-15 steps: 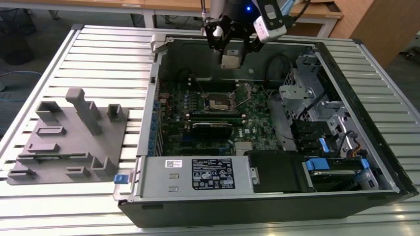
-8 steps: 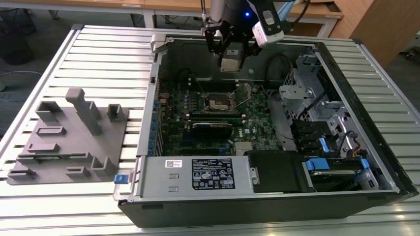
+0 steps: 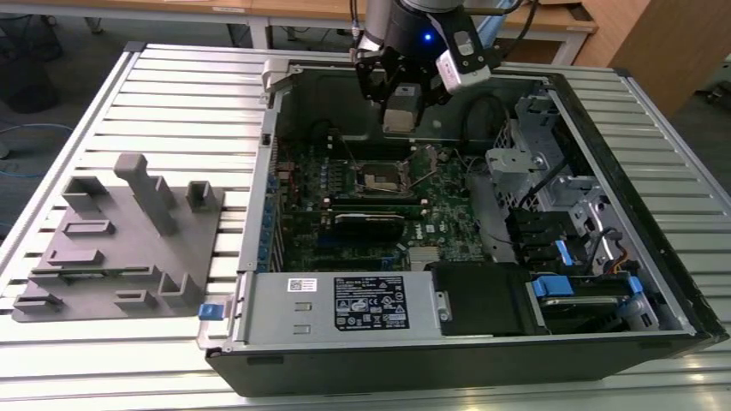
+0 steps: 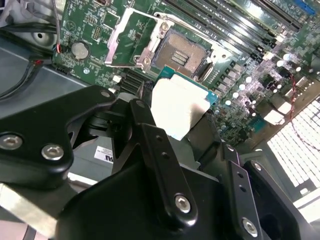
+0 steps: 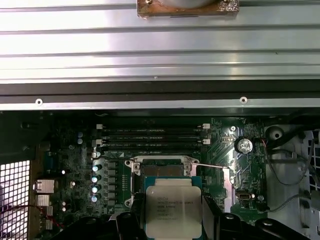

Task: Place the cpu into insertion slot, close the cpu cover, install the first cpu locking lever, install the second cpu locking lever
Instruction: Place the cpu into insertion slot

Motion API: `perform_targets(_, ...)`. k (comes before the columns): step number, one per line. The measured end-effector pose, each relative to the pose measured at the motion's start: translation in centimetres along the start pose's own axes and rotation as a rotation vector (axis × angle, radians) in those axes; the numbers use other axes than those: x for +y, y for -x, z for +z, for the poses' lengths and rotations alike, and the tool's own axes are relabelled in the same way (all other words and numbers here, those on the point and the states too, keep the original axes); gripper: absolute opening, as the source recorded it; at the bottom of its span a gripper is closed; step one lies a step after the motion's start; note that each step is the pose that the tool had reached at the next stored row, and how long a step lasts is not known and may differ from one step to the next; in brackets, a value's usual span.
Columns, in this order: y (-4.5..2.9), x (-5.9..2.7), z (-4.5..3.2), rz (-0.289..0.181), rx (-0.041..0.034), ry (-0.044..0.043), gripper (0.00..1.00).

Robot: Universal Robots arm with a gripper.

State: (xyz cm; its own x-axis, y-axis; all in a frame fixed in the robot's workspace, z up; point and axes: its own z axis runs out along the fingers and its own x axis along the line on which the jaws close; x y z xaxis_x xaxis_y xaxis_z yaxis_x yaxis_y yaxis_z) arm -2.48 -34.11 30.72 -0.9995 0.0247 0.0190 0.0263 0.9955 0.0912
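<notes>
Hovering inside the open black computer case [image 3: 457, 370], the arm's black gripper [image 3: 400, 118] hangs at twelve o'clock from the small square silver-rimmed insertion slot [image 3: 386, 177] in the exterior view, clear of it. Its fingers [image 5: 126, 226] clench the flat square silver-grey cpu [image 5: 173, 210] by opposite edges. The cpu's metal top faces the first wrist view, edges parallel with the slot's rim. The thin silver cpu cover [image 4: 129, 37] lies swung open beside the slot.
</notes>
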Motion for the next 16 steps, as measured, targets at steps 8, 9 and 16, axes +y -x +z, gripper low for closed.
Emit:
perform_targets(8,0.0,0.0,0.03,0.018,-0.0017,0.0004,0.54)
perform_targets(9,0.0,-0.01,0.06,0.034,-0.0031,0.0007,0.54)
perform_targets(16,0.0,-0.02,0.2,0.153,-0.014,0.0028,0.54)
